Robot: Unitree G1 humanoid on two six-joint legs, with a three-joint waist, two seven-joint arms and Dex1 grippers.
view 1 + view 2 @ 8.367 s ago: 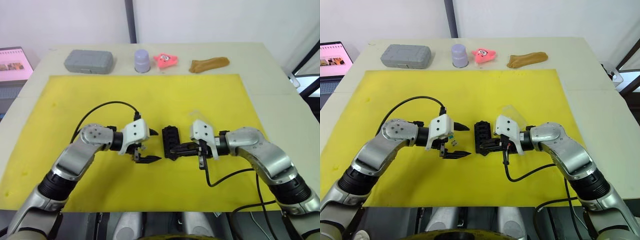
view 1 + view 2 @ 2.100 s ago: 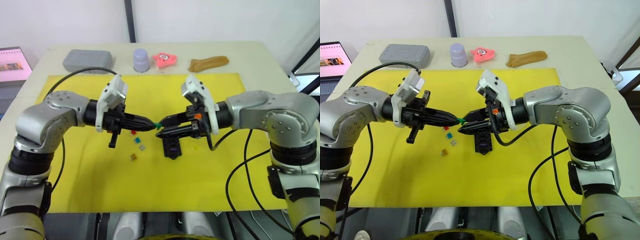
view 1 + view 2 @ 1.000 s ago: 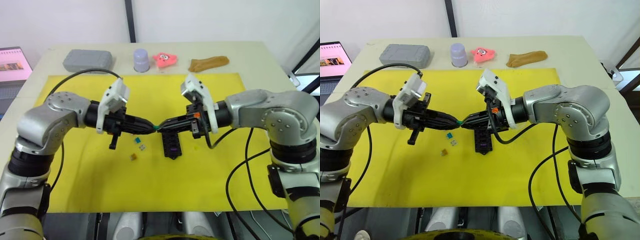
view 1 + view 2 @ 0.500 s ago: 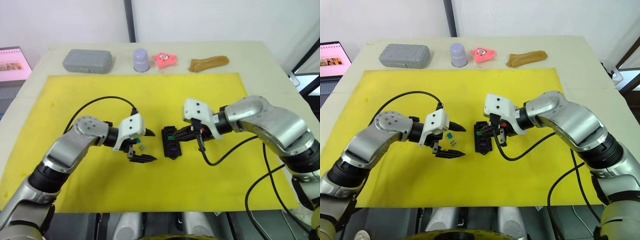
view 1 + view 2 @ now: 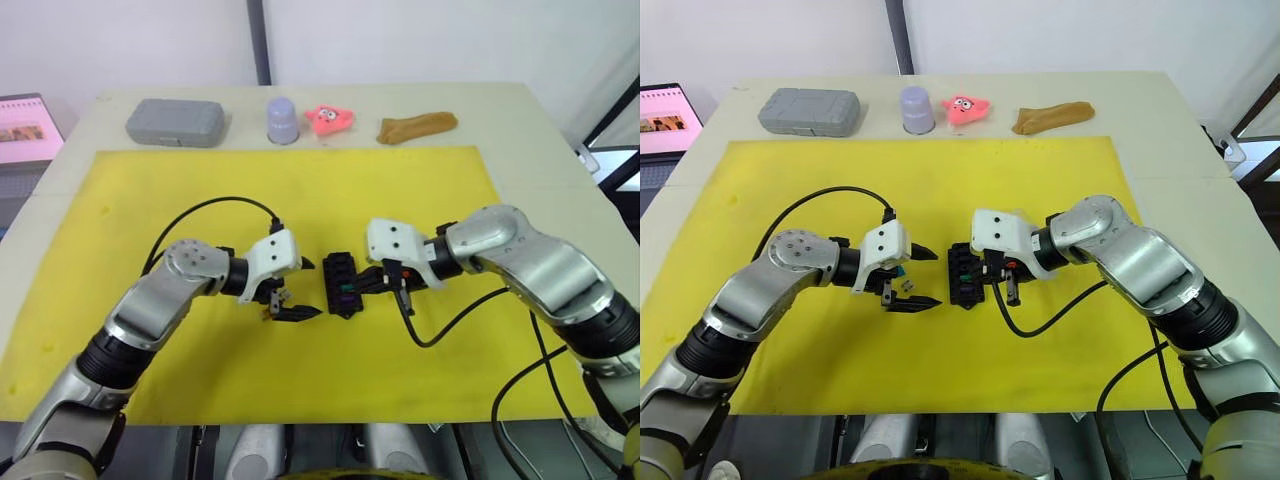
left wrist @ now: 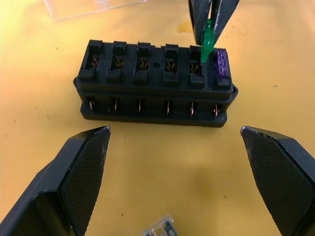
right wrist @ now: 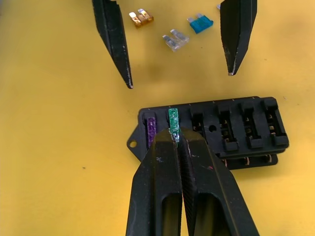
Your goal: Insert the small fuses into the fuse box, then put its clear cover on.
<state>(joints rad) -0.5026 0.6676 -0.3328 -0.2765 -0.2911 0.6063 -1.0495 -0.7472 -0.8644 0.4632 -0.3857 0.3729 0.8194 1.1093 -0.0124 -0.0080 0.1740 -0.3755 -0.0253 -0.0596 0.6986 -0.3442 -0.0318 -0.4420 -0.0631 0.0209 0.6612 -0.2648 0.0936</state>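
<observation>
Yellow matting [image 5: 200,200] covers most of a pale table [image 5: 520,120], and the fuse box [image 5: 341,283] lies near its middle between the two arms. On the box's right side, the right gripper [image 7: 175,140] is pinched tight on a green fuse [image 7: 173,120], holding it at the second slot from the tabbed end, next to a purple fuse [image 7: 151,132] already seated in the end slot. To the box's left, the left gripper [image 6: 172,147] faces it with its jaws spread wide and nothing between them. Loose on the mat beside that gripper lie an amber fuse [image 7: 141,17], a pale grey fuse [image 7: 175,41] and a teal fuse [image 7: 199,23]. Beyond the box, the clear cover [image 6: 83,7] rests on the mat. Along the table's far edge stand a grey case [image 5: 175,122], a lilac cup [image 5: 284,120], a pink toy [image 5: 331,119] and a brown cloth [image 5: 417,127].
</observation>
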